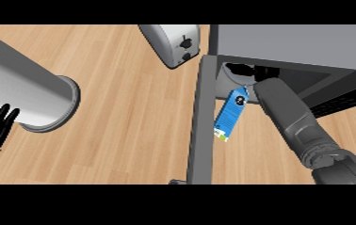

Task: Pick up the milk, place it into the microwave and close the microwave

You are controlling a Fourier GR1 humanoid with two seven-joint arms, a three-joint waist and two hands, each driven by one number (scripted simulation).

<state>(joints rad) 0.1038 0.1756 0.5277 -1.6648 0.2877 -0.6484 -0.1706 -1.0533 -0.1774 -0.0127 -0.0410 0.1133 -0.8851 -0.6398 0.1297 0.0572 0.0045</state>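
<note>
Blue milk carton (231, 114) hangs tilted at the microwave's (278, 43) mouth, top end in toward the cavity, bottom end out over the sill — not yet resting inside. Right forearm reaches past it into the dark opening; the right hand (243, 70) shows only as black shapes deep in there, apparently at the carton's top, and whether its fingers pinch it I cannot tell. Microwave door (201, 125) stands wide open, edge-on, running down toward the counter's (125, 125) near edge. Left hand (7, 120) rests at the counter's left edge, fingers straight and slightly spread.

Judgement: insertion under way. To do it well — carry the carton fully past the sill, settle it on the cavity floor before letting go, then withdraw the arm clear of the door's swing.

Toaster (173, 43) sits at the far edge; a grey cylinder (35, 97) lies at left.
</note>
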